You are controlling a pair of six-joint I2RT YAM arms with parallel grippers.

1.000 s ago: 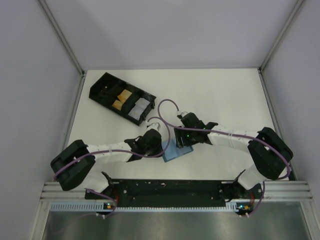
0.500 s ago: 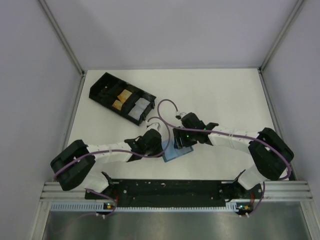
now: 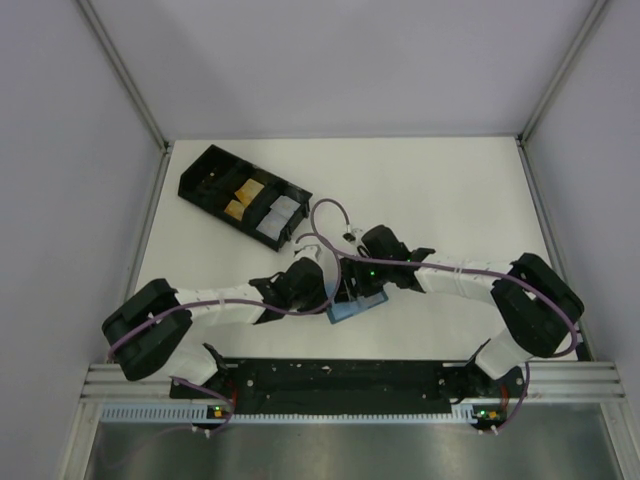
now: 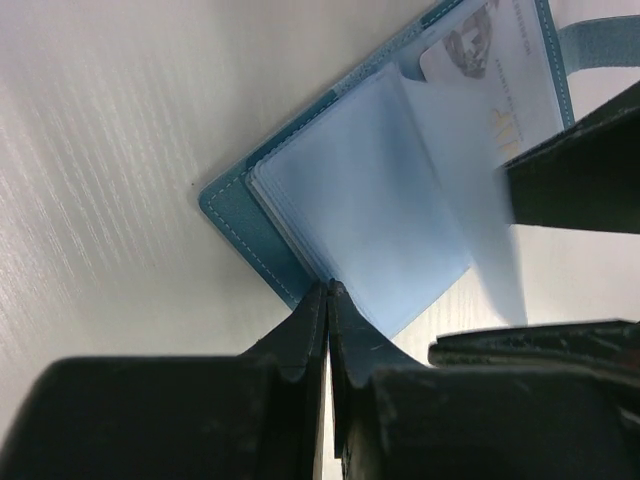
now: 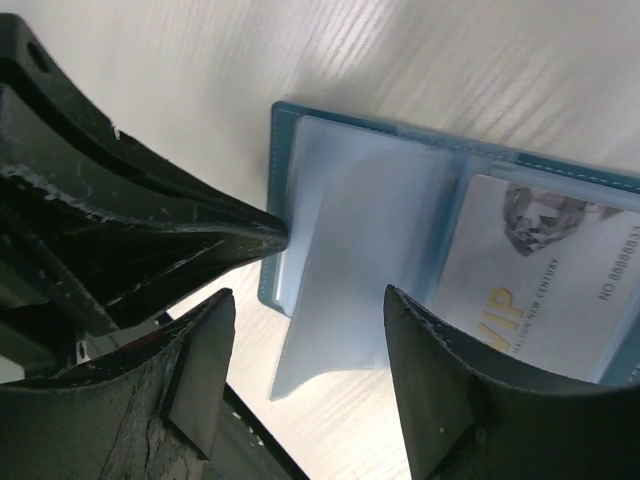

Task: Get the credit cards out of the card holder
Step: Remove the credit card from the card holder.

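While spread open on the table, shows as a flat teal-blue card holder [image 3: 352,305] with pale stitching round its rim, sitting just toward 6 o'clock from the table's centre. Holds a stack of frosted, floppy clear sleeves [image 4: 360,200], one of them curling upward. Carries a glossy white card [image 5: 540,280], printed with a diamond and gold letters, in the pocket at 3 o'clock in the right wrist view.

For the left gripper [image 4: 328,295]: reaching in low from 8 o'clock, black jaws pressed together, tips on the holder's stitched edge; possibly nipping the cover, hard to say. For the right gripper [image 5: 305,300]: stretched in from 4 o'clock, low over the holder, jaws moderately wide with the lifted sleeve between them, not clamped.

Underneath, a white table [image 3: 450,190] with fine wood-like grain. At 10 o'clock, a black compartmented tray [image 3: 200,185] with gold and silvery contents. Around it all, pale grey walls [image 3: 60,150] and aluminium posts [image 3: 125,75].
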